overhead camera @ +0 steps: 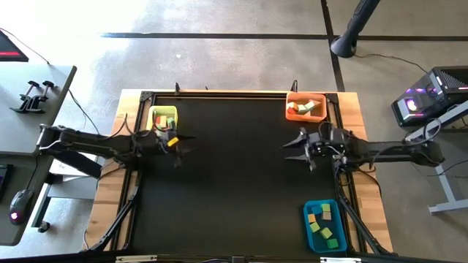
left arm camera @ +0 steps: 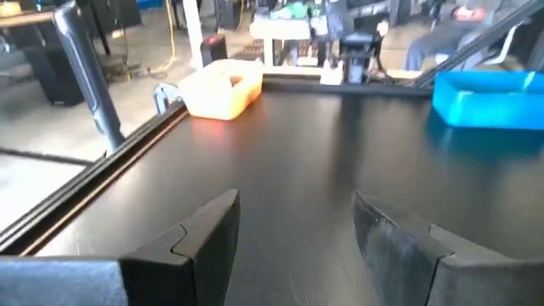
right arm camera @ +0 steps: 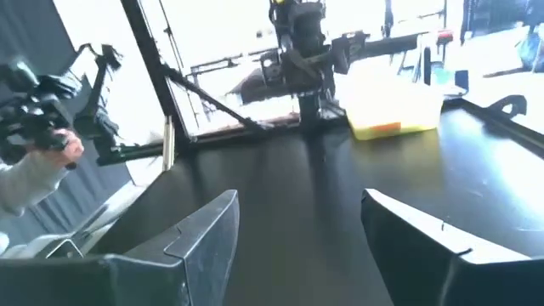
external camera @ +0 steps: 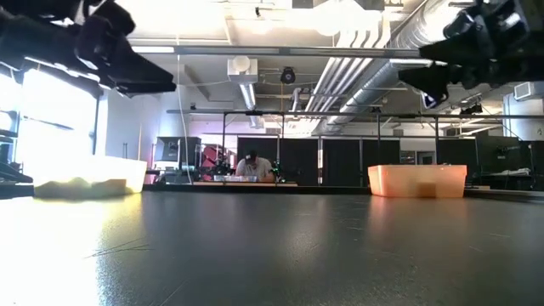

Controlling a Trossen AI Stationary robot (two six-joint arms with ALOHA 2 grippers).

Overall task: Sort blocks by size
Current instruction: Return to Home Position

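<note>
Blocks: all seen lying inside bins, none loose on the black mat.
Blue bin: at 4 o'clock from the mat's centre in the high view, holding green, yellow and orange pieces.
Orange bin: between 1 and 2 o'clock, a few pieces inside.
Yellow bin: at 10 o'clock, contents hard to tell apart.
Left gripper: near 10 o'clock, just beside the yellow bin, raised off the mat; fingers apart, nothing between them.
Right gripper: near 2 o'clock, just below the orange bin in the high view, also raised; fingers apart and empty.
Step in hand: judged to be the return to rest, with sorting apparently complete.
Next move: calls for drawing both arms back toward their own table sides, empty-handed, without clipping the nearby bin rims.
</note>
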